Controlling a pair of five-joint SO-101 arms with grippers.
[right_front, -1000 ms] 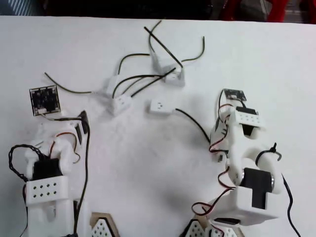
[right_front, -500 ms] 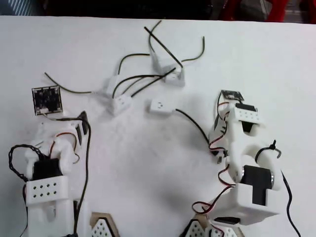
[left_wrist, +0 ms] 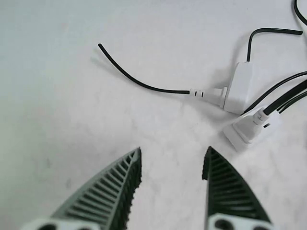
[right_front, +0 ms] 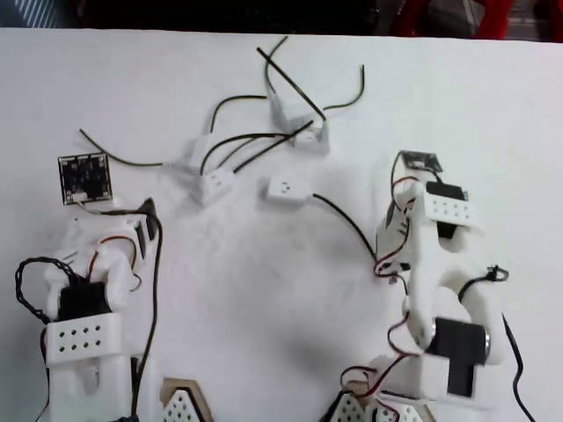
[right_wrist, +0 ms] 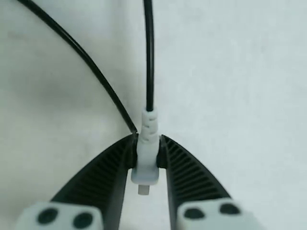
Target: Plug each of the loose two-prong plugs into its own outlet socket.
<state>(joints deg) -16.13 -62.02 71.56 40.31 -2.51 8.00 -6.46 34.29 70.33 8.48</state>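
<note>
Stock in hand: white two-prong plug [right_wrist: 144,175] on black cord; right gripper [right_wrist: 147,141] is clamping its body above the white desk [right_wrist: 249,72]. Left gripper [left_wrist: 173,149] is hanging wide open, empty. I am judging the prongs need squaring to the white rectangular outlet socket [right_front: 286,189] before pushing.

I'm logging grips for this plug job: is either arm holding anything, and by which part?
The right pincer holds a white plug by the sides of its body, its cord trailing away. The left pincer is open and holds nothing.
</note>
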